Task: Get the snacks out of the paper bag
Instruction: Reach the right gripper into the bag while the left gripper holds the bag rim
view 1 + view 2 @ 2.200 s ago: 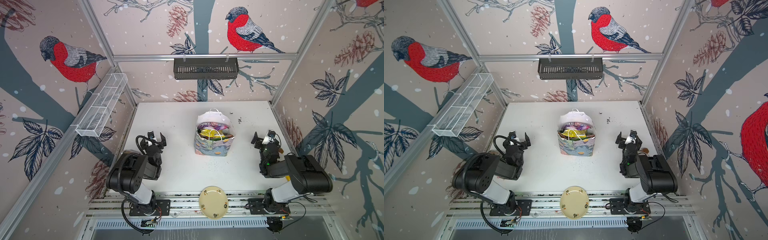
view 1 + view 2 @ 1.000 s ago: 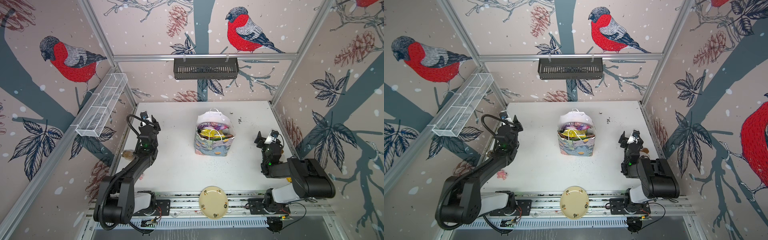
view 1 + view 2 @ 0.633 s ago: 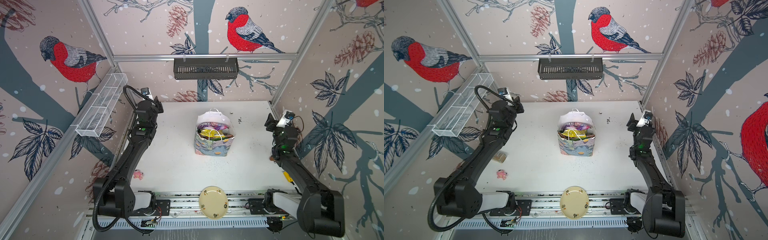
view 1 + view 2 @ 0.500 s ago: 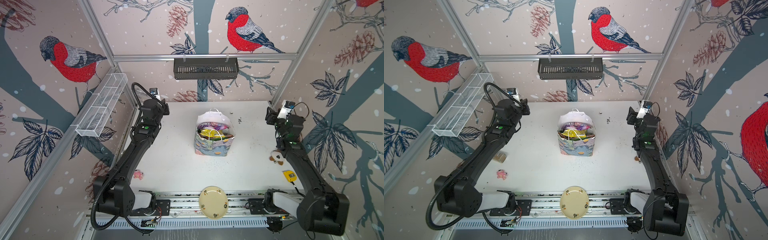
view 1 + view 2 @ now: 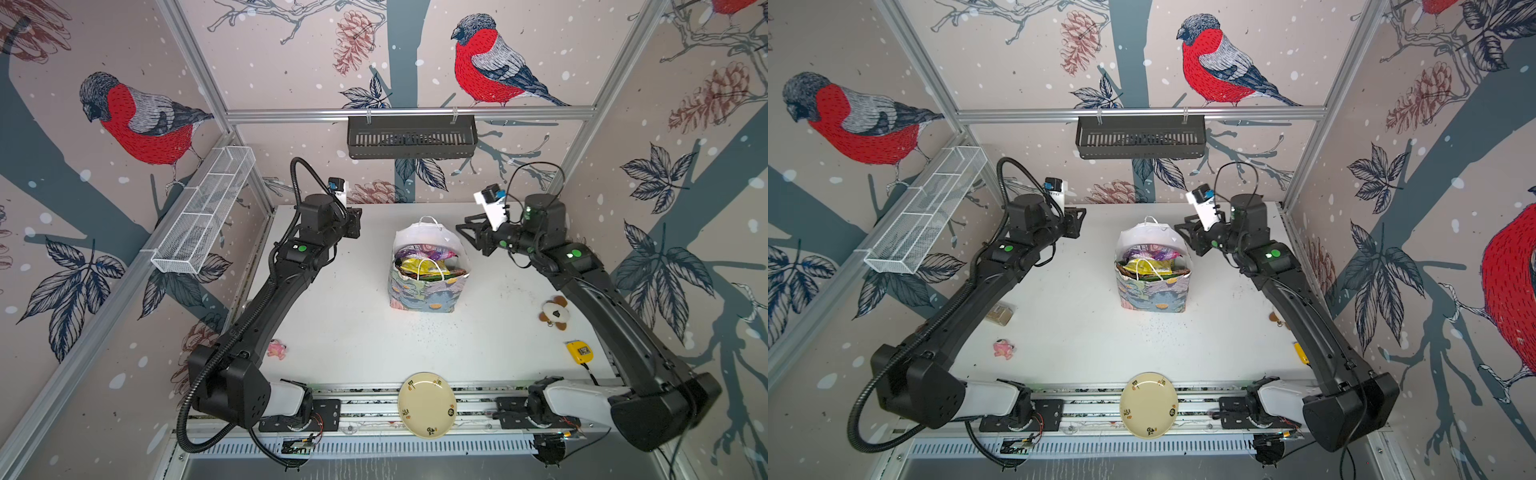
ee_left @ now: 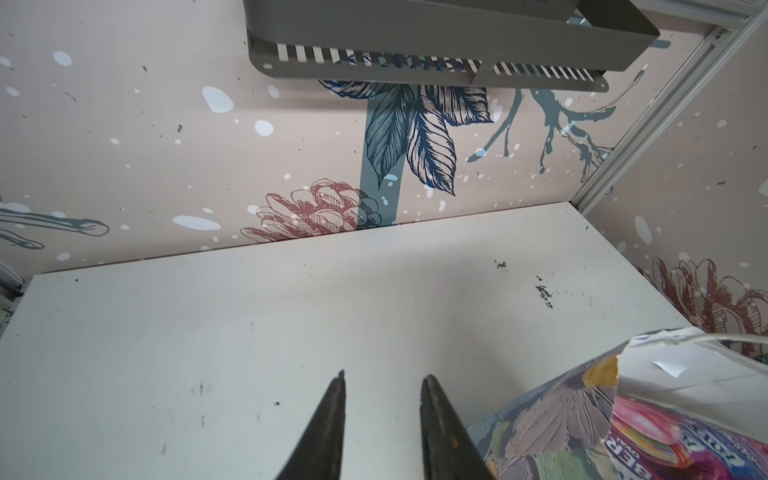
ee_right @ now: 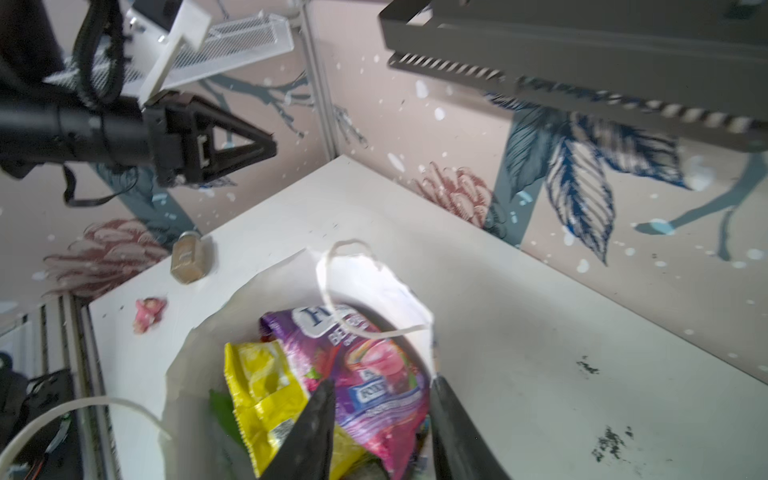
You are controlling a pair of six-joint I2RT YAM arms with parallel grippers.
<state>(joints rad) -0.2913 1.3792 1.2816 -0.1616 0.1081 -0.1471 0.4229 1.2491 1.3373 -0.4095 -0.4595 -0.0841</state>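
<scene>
L fingers [image 6: 328,428]: spread part-way, nothing between them; raised over bare counter [image 6: 208,353], near the bag's rear-left corner, not touching it.
R fingers [image 7: 453,436]: spread part-way, gap clear, nothing pinched; raised just by the bag's right rim, tips aimed at the mouth. Contact w/ packets: can't tell.
Paper bag [image 5: 424,293]: upright, mid-counter in both top views, mouth open; one cord handle stands up at the rear, the other flops across the contents.
Snacks [image 5: 424,266]: all inside the bag. Purple pkt [image 7: 374,374] on top, yellow pkt [image 7: 266,382] beside it, a green edge lower; rest hidden.
Right side: plush toy [image 5: 554,311] and yellow tape measure [image 5: 579,352] on the counter beside the R arm.
Left side: pink toy [image 5: 277,349] near the L arm; brown jar [image 5: 1000,313] partly behind it.
Front: cream plate [image 5: 427,405] on the rail, centre.
</scene>
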